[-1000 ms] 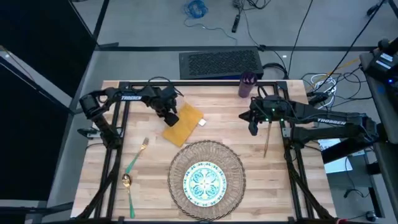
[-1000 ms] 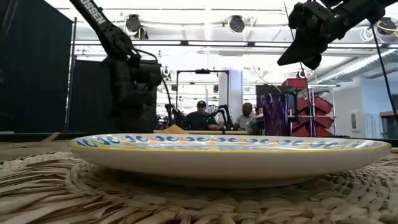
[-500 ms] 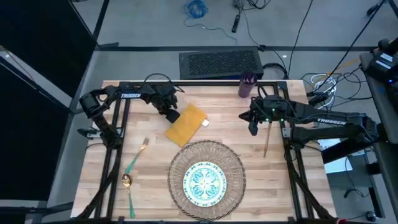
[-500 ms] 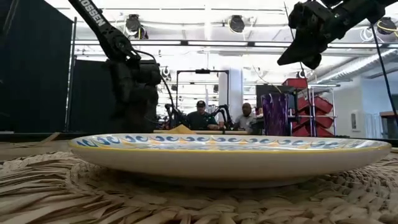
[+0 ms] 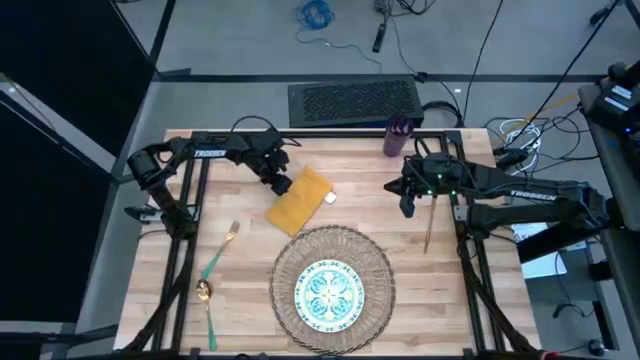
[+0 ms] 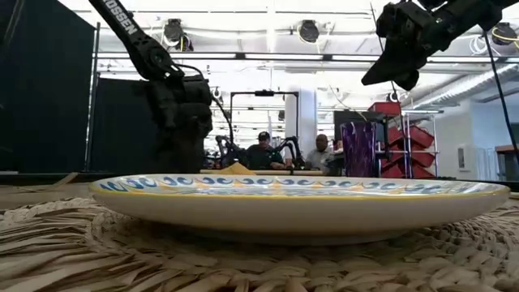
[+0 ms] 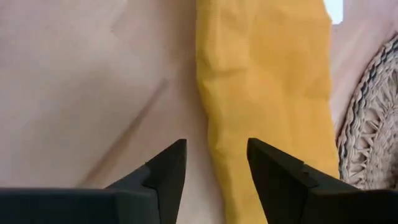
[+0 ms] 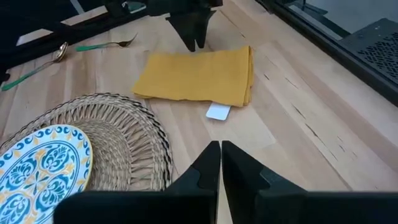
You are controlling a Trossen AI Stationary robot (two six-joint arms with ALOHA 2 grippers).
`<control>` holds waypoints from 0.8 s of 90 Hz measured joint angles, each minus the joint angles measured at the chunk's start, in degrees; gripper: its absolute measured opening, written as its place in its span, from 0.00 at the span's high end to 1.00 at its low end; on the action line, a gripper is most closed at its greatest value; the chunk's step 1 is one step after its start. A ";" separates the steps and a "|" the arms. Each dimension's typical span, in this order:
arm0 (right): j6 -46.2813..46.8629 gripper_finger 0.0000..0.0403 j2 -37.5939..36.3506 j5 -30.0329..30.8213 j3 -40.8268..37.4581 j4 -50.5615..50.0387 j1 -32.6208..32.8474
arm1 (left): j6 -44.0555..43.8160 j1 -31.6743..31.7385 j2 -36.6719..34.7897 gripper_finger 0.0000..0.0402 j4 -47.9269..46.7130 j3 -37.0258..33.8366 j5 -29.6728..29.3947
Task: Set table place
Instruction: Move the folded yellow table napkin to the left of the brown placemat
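Left pincer (image 5: 281, 184) sits at the napkin's (image 5: 296, 200) far-left edge, fingers (image 7: 163, 174) parted a moderate gap, nothing between them; one finger is over bare desk (image 5: 360, 200), the other over the cloth edge. I can't tell if it touches.

Right pincer (image 5: 406, 203) hangs above the desk right of the napkin, fingers (image 8: 208, 165) pressed together, empty.

Napkin lies flat just behind the placemat (image 5: 332, 287), white tag (image 8: 218, 112) poking out. Plate (image 5: 330, 291) is centred on the placemat. Fork (image 5: 219, 250) and spoon (image 5: 207, 305) lie at left-front, well apart from the mat. Knife (image 5: 430, 222) is under the right arm. Purple cup (image 5: 397, 136) stands at the far edge.
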 joint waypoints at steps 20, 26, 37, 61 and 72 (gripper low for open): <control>0.00 1.00 0.00 -0.01 0.00 0.01 0.00 | -0.84 -1.02 1.97 0.61 1.77 0.00 -0.68; 0.00 1.00 0.00 0.00 0.00 0.04 0.00 | -1.33 -1.33 3.50 0.61 3.16 0.00 -0.45; 0.05 1.00 0.00 0.00 0.00 0.00 0.00 | -1.50 -1.91 4.62 0.61 5.08 0.00 2.16; 0.02 1.00 -0.02 0.02 0.00 0.35 0.00 | -0.49 -5.14 4.94 0.70 5.62 0.00 7.12; 0.02 1.00 -0.02 0.01 0.00 0.78 0.00 | 1.93 -6.51 4.94 0.90 5.61 0.00 7.21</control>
